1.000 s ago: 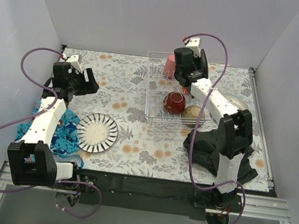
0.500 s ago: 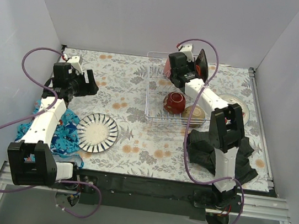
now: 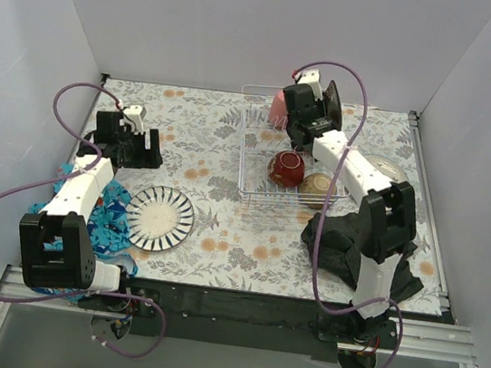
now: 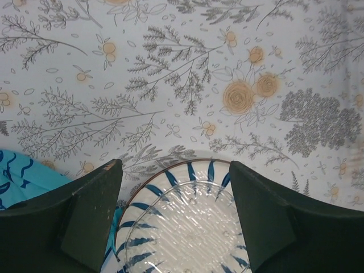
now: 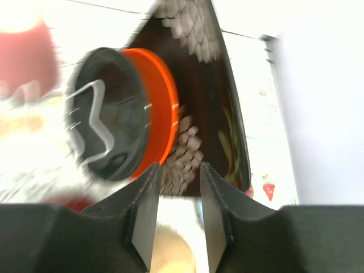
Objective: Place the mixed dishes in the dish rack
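The white wire dish rack (image 3: 247,161) holds a red bowl (image 3: 287,167), a tan-bottomed bowl (image 3: 316,187) and a pink cup (image 3: 279,106). A black plate (image 3: 333,100) stands upright at its back. In the right wrist view this black plate (image 5: 205,85) leans beside an orange plate (image 5: 164,125) and a dark dish (image 5: 108,131). My right gripper (image 3: 317,116) sits just below them, its jaws (image 5: 176,199) a little apart with nothing between. My left gripper (image 3: 144,147) is open and empty above the far rim of the striped white plate (image 4: 187,227), which lies flat on the table (image 3: 160,218).
A white plate with red marks (image 3: 383,167) lies right of the rack and also shows in the right wrist view (image 5: 264,190). A black cloth (image 3: 355,250) lies at the front right. A blue patterned cloth (image 3: 105,210) lies left of the striped plate.
My left gripper has moved down and a little nearer, toward the striped plate. My right gripper swung a little left at the rack's back, then returned right; the black plate stays upright there.
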Motion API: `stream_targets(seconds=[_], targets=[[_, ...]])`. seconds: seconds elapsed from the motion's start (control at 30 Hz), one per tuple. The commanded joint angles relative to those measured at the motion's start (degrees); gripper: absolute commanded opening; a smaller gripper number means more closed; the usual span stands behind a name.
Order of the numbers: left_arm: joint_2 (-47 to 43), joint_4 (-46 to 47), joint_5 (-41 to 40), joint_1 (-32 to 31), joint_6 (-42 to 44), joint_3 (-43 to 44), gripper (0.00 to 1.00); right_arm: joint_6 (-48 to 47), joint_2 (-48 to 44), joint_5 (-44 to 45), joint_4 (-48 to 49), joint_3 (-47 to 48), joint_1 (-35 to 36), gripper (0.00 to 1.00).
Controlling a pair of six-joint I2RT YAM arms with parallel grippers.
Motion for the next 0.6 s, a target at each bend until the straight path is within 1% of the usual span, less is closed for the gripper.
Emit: stream_targets(seconds=[0.0,0.03,0.07,0.1,0.13,0.17,0.23,0.27,0.37,0.47,0.57], targets=[[-0.5,-5.9,-2.0,0.5,8.8,0.4,0.76,1.0,-11.6,-16.9,-7.4,-4.5,3.5,0.48],[-0.3,-7.5,-1.9,0.7,11.9,0.8,0.75,1.0,-12.9,-21.1,-8.5,-5.9,3.8,0.52],[0.0,-10.7,-1.7,1.0,13.2,1.2,0.74,0.7,-15.2,-30.8,-9.0,-7.9,3.8,0.53],[0.7,-12.1,-2.2,1.2,14.1,1.6,0.73,0.3,-16.2,-34.0,-9.7,-11.1,3.7,0.63],[1.2,-13.6,-2.4,1.8,14.9,1.9,0.72,0.1,-17.0,-36.7,-9.8,-12.7,3.6,0.66],[1.4,-15.9,-2.4,2.1,16.0,2.1,0.72,0.1,-18.5,-41.3,-10.1,-14.1,3.6,0.66],[1.9,-17.8,-2.0,3.6,17.0,1.5,0.69,-1.9,-20.1,-47.8,-10.1,-17.5,2.7,0.68],[2.0,-19.6,-1.8,4.0,18.0,1.2,0.68,-2.0,-21.6,-54.0,-10.2,-18.2,2.2,0.71],[2.0,-20.4,-1.9,4.9,18.2,-1.0,0.66,-0.6,-23.7,-59.5,-9.5,-20.6,1.0,0.72],[1.7,-18.5,-1.8,4.9,18.6,-2.6,0.66,-0.3,-24.3,-61.0,-8.9,-22.1,0.8,0.71],[2.8,-18.3,-0.1,4.8,20.4,-2.6,0.63,-0.1,-24.4,-61.4,-8.9,-22.4,0.5,0.7]])
